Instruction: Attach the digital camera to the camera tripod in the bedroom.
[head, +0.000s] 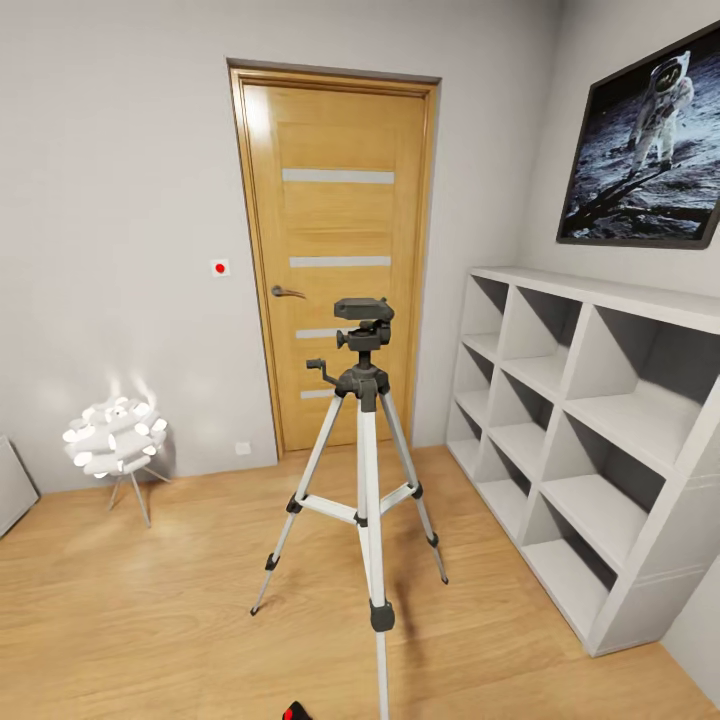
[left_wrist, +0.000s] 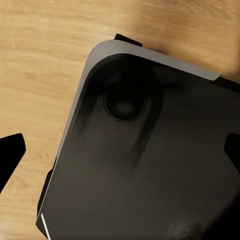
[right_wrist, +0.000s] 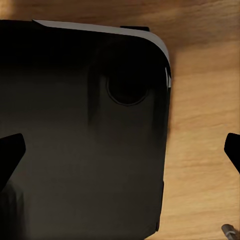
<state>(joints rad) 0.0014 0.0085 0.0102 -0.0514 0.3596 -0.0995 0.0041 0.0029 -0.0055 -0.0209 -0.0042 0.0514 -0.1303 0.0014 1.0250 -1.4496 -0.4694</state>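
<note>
The camera tripod stands on the wood floor in the middle of the bedroom, in front of the wooden door. It has three silver legs, and nothing sits on its black head. A small black-and-red thing peeks in at the bottom edge; I cannot tell whether it is the digital camera. My left gripper and right gripper are open with nothing between their fingers. Each hangs over my own dark base and the floor.
A white cube shelf runs along the right wall under a framed astronaut picture. A small white ball lamp stands at the back wall, left of the door. A thin silver tip shows on the floor near my base.
</note>
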